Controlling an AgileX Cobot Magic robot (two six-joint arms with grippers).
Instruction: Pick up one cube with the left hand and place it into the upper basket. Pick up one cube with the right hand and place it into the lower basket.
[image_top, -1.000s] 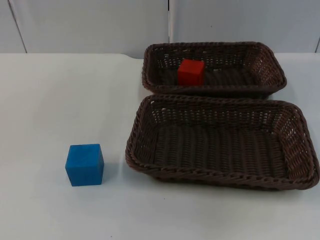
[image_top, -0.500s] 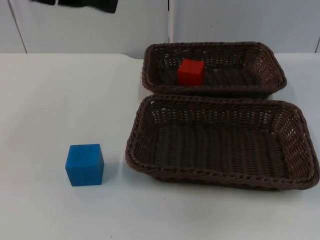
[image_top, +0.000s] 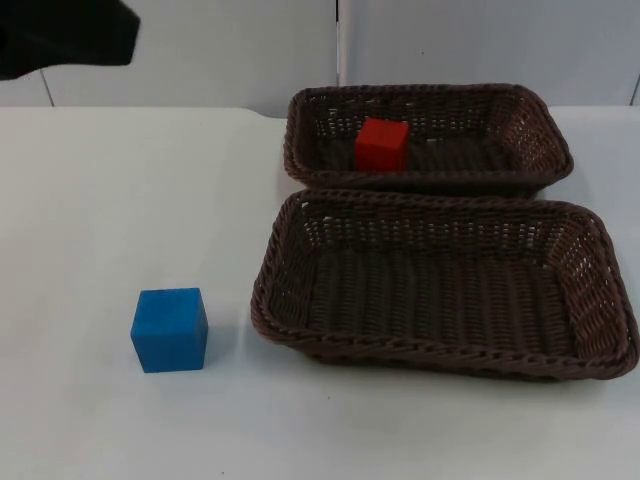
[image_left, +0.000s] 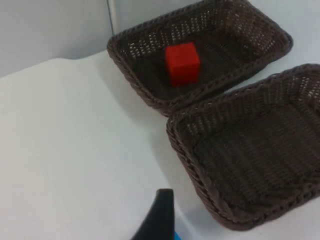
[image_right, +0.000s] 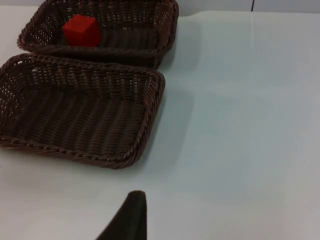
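With the red cube (image_top: 382, 144) already in the upper basket (image_top: 545, 130), the blue cube (image_top: 169, 329) sits on the surface left of the lower basket (image_top: 600, 290), awaiting the right jaws, whose spread I cannot tell.

Left arm (image_top: 65, 35) seen as matte black, blocky casing. Black, tapered fingertip (image_left: 159, 217) seen on each wrist.
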